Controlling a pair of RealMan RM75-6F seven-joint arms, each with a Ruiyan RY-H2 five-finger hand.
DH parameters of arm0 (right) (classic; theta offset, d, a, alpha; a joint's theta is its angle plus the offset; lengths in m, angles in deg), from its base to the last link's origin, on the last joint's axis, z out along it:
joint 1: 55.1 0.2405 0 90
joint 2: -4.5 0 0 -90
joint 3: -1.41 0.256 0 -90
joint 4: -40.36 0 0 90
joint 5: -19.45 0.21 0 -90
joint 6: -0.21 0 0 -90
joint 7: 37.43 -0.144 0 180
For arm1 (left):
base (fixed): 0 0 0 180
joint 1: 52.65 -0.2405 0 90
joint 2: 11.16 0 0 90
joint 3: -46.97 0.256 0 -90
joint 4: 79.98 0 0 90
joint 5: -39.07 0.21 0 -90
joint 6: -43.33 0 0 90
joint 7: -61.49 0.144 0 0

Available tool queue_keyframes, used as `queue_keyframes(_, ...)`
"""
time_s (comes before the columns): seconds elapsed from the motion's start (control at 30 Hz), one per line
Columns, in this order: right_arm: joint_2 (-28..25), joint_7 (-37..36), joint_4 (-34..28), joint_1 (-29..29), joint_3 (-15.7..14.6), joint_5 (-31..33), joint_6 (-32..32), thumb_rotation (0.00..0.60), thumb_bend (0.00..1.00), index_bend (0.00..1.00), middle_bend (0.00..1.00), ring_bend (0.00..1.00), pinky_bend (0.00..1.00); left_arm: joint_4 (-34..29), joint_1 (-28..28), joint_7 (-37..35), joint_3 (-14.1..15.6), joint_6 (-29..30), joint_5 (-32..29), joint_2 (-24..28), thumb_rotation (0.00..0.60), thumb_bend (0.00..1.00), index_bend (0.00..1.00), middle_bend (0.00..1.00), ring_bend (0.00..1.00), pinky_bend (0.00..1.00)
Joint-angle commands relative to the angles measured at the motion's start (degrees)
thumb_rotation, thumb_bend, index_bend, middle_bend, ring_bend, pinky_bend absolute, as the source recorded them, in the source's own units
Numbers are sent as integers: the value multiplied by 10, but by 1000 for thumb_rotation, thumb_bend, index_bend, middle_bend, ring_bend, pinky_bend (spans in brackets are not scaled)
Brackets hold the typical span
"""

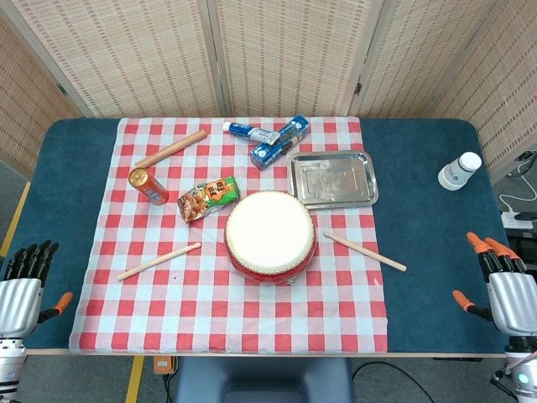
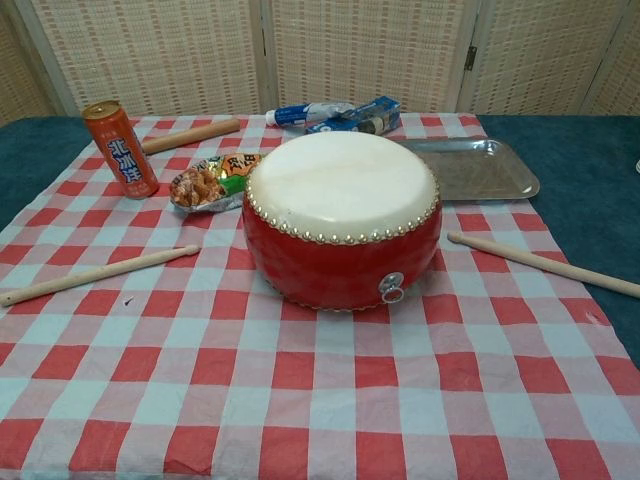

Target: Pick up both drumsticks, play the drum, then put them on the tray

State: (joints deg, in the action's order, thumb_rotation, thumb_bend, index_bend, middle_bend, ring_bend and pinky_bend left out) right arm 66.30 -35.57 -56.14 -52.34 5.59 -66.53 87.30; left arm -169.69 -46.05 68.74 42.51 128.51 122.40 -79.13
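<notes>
the table (image 1: 419, 218), covered in dark blue with a red-and-white checked cloth (image 1: 226, 311) over its middle, carries everything in the task. the red drum (image 1: 270, 236) stands upright near the centre of the cloth, skin facing up. the metal tray (image 1: 332, 179) lies just behind and to the right of the drum, nothing in it. one drumstick (image 1: 159, 261) lies flat on the cloth to the left of the drum; the other drumstick (image 1: 365, 251) lies flat to the right, its outer end reaching off the cloth onto the blue cover. neither touches the drum. judged stage: the first step, picking up the sticks, is not yet begun. the next move calls for each hand to travel inward and forward to the stick on its own side and close around the shaft, which lies low against the surface and leaves little room under it. the left hand (image 1: 23, 281) sits at the near left edge of the table, fingers extended and slightly apart, holding nothing. the right hand (image 1: 503, 281) sits at the near right edge, fingers likewise extended and apart, holding nothing. both are well apart from their sticks. the chest view shows neither hand.
</notes>
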Motion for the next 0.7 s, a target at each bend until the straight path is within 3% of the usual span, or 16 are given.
queue_keyframes(0.03, 0, 0, 1, 0, 2, 2, 1, 600, 98, 38, 153, 68, 164, 9, 2, -7, -3, 4, 4, -11, 600, 245, 67, 55, 0, 59)
queue_keyframes(0.3, 0, -9, 4, -5, 2, -6, 15, 600, 99, 39, 153, 68, 163, 8, 2, -11, -1, 3, 5, -8, 600, 245, 81, 70, 0, 61)
queue_keyframes(0.7, -4, -33, 17, -4, 4, -26, 26, 600, 98, 39, 153, 68, 163, -3, 40, -50, -15, -27, 25, -3, 600, 344, 229, 141, 84, 122)
